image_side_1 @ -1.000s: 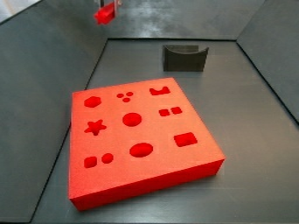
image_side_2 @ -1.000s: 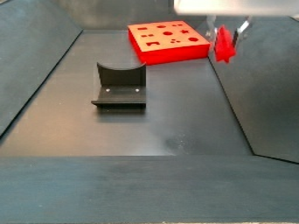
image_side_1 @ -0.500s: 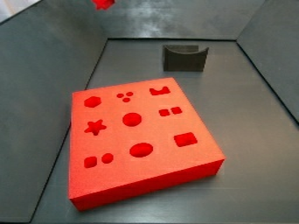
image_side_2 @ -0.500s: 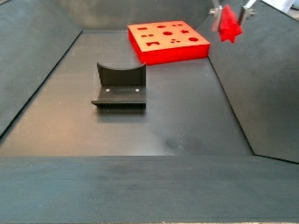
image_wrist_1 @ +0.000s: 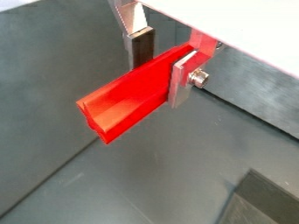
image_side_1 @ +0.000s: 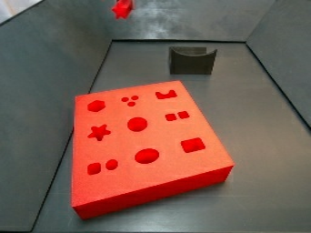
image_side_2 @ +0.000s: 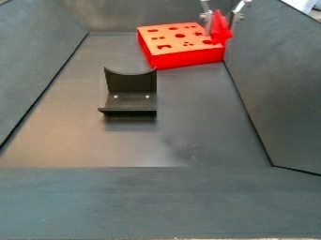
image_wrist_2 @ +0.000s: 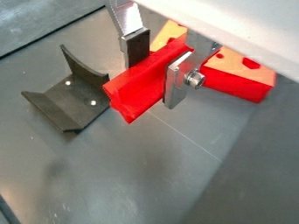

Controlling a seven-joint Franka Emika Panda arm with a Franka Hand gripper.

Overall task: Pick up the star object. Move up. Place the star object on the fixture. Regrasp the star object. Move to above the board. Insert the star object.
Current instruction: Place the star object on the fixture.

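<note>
Wrist views both show the jaws clamped on the star object (image_wrist_1: 121,103), a short bright red bar held crosswise between flat silver fingers (image_wrist_1: 183,77), most of its length sticking out to one side of them. It looks rigid, light and smooth, so it could slip; gripping nearer its middle seems safer. To one side of the jaws sits the dark fixture (image_wrist_2: 70,92), with the red board (image_wrist_2: 239,74) behind. Its star-shaped end face is visible in a side view. Side views show the held red piece (image_side_1: 122,8) high up.
</note>
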